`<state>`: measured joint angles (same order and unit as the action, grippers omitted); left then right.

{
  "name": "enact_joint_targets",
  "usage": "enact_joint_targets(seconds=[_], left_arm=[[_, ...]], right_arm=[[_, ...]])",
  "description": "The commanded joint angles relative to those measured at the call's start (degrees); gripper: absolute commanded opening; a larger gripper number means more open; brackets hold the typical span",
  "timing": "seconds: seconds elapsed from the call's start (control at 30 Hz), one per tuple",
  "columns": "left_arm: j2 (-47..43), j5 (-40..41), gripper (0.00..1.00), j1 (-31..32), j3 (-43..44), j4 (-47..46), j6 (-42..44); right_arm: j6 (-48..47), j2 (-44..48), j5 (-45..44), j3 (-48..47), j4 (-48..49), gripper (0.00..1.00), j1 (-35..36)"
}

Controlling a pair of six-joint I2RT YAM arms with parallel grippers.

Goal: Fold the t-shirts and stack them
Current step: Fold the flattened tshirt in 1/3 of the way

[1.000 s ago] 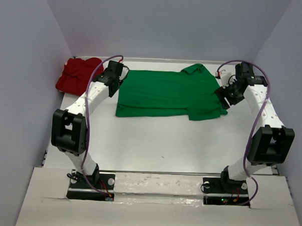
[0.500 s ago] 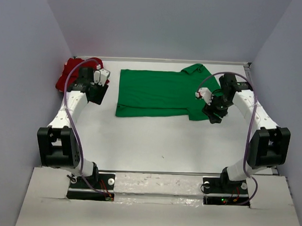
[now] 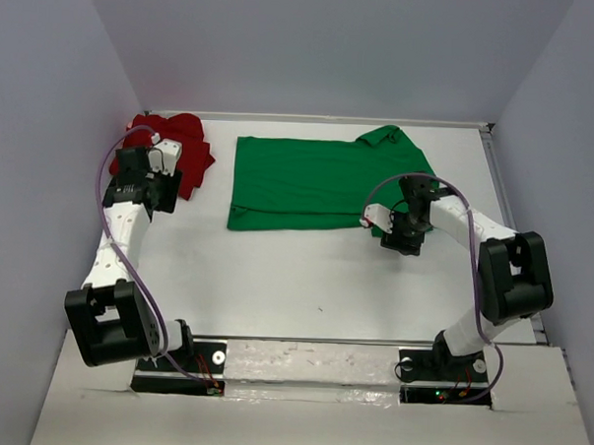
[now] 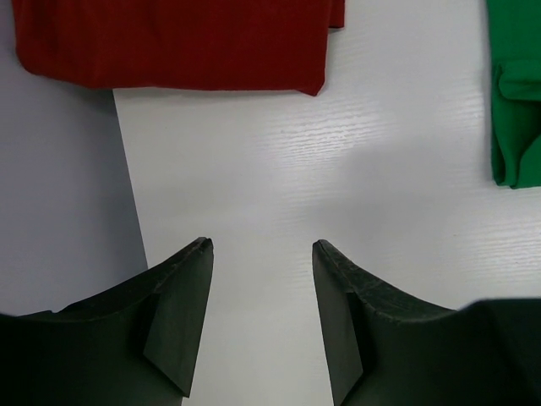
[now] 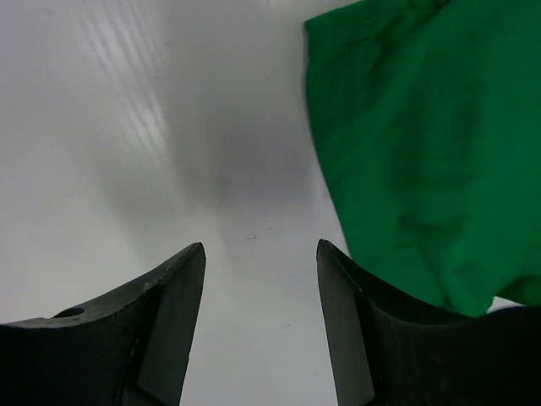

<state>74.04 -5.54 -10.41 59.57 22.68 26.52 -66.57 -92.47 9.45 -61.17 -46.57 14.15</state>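
Note:
The bright green t-shirt [image 3: 314, 182] lies spread flat at the back middle of the table, with a sleeve at its right end. The deep red t-shirt [image 3: 177, 140] lies bunched in the back left corner. My left gripper [image 3: 156, 191] is open and empty over bare table just in front of the red shirt [image 4: 169, 42]. In the left wrist view the gripper [image 4: 262, 245] has the green shirt's edge [image 4: 516, 101] to its far right. My right gripper [image 3: 400, 235] is open and empty at the green shirt's near right corner. In the right wrist view the gripper [image 5: 260, 245] is over bare table, with green cloth [image 5: 423, 127] beside the right finger.
The grey left wall [image 4: 59, 211] stands close beside my left gripper. The white table [image 3: 315, 273] runs forward to the arm bases. The right wall stands past the green shirt's sleeve.
My left arm has swung left, from the green shirt's left edge to in front of the red shirt. My right arm has moved forward and left to the green shirt's near right corner. The shirts have not moved.

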Motion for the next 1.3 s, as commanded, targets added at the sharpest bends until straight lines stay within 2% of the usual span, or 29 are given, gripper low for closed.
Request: enact_joint_targets(seconds=[0.0,0.1,0.53,0.63,1.1,1.27], left_arm=[[-2.14,-1.14,0.62,-1.8,-1.56,-2.46,-0.07],[-3.98,-1.23,0.62,-2.5,-2.7,-2.72,-0.07],[-8.12,-1.32,0.63,-3.47,-5.08,-4.4,-0.24],[-8.47,-1.49,0.64,-3.56,-5.69,-4.48,-0.16],[-8.65,-2.19,0.65,-3.65,-5.69,-4.22,-0.16],[-8.56,-2.63,0.66,-3.56,-5.78,-4.22,-0.07]], right_arm=[[-3.3,-1.22,-3.29,0.96,8.59,0.61,0.0],[-3.84,-2.36,-5.23,2.02,13.51,0.6,0.0],[-1.64,-7.64,-5.94,-0.62,15.98,0.56,0.0],[-1.46,-8.69,-6.73,-0.62,16.42,0.52,0.0],[-0.49,-9.84,-8.4,-0.97,16.42,0.1,0.0],[0.03,-8.96,-8.57,-1.41,16.25,0.0,0.0]])
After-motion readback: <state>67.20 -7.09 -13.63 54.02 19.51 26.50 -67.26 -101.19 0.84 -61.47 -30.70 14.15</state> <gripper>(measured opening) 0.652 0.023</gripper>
